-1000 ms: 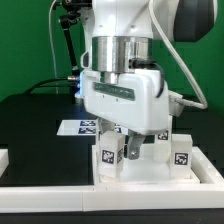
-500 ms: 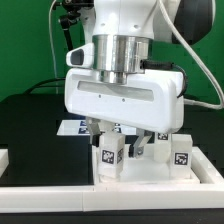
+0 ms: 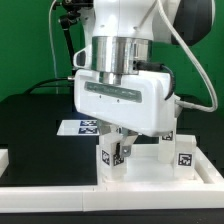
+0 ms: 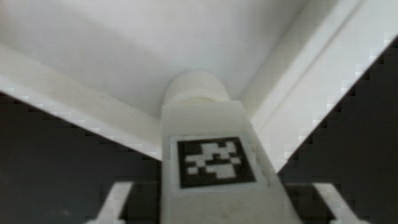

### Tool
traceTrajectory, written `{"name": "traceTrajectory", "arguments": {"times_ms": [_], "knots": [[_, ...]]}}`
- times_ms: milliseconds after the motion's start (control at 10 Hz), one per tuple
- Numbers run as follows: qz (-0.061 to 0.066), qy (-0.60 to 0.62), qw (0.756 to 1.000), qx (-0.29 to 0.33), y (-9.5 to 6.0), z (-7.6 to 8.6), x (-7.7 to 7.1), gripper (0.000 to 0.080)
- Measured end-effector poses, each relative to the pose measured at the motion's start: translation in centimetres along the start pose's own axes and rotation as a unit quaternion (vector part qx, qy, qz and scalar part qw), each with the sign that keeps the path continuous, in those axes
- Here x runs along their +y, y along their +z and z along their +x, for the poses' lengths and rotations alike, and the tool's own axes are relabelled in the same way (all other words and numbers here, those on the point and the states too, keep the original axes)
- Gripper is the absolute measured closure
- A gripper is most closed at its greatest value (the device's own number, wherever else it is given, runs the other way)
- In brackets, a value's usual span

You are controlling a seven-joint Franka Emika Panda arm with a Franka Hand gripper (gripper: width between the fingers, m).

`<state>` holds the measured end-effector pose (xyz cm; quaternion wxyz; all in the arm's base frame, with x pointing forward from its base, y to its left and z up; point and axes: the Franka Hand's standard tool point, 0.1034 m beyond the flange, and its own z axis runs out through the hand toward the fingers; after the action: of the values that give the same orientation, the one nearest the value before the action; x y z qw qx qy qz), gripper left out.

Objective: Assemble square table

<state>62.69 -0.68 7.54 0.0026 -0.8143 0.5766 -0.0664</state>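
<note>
**Gripper down on the front leg post**

Exterior view has the Panda's big white wrist housing filling the middle of the frame, with the gripper (image 3: 119, 150) reaching down at lower centre onto a short white leg post (image 3: 111, 160) that carries a black-and-white tag on its front face. The post stands upright on the square table panel (image 3: 150, 172), the white piece with the raised rim that sits across the lower right of the frame. The dark finger (image 3: 125, 149) sits right against the post's right side, so it looks like the jaws are pinched around the post, though the other finger is hidden behind it.

A second leg post (image 3: 183, 153) stands upright near the right edge of the frame, apart from the gripper, also with a tag facing the camera. Behind the arm at mid left, the marker board (image 3: 84, 126) lies flat on the black table (image 3: 30, 125). A long white border bar (image 3: 60, 190) runs along the bottom of the frame, and green backdrop fills the upper corners.

Wrist view is pretty blurry but useful: the leg post (image 4: 208, 135) runs straight up the centre of the frame with its tag at lower centre, and black finger pads (image 4: 121, 203) sit close on both sides of it at the bottom edge. The panel's white surface (image 4: 107, 50) fills the upper part of the frame behind the post.
</note>
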Motion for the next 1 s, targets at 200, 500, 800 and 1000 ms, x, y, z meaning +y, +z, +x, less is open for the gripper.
{"name": "traceTrajectory", "arguments": {"times_ms": [200,500,800,1000], "knots": [[-0.018,0.191,0.981,-0.022,-0.1,-0.3,0.4,0.0506],[-0.009,0.358,0.933,-0.045,0.0,-0.5,0.0,0.0506],[-0.008,0.316,0.948,-0.039,0.1,-0.6,0.0,0.0506],[0.005,0.111,0.994,-0.015,-0.1,-1.1,-0.8,0.0281]]}}
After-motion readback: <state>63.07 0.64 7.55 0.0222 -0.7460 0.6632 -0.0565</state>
